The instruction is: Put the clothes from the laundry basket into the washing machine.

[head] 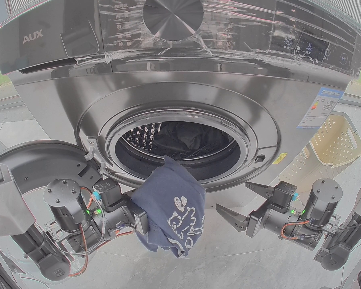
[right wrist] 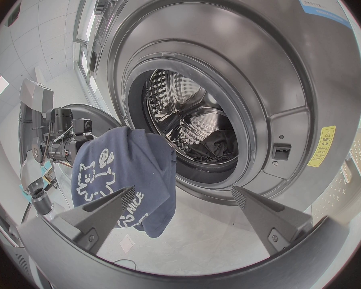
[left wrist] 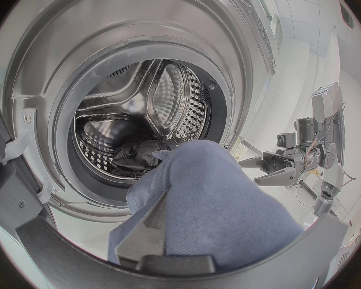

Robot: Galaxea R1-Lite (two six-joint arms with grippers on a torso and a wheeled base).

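Before the open washing machine [head: 180,97] my left gripper [left wrist: 158,231] clamped the navy shirt [head: 172,205], needing a push inside; right gripper [head: 231,195] splayed empty.

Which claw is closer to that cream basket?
Right. The right gripper hangs open on the side of the basket, apart from it; the left gripper, shut on the shirt, is across the washer opening, farther off.

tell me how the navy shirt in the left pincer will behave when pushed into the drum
Probably floppy: the navy shirt drapes in folds over the left pincer. Likely light, since one grip holds it all. It may trail on the door seal, as its hem hangs below the opening.
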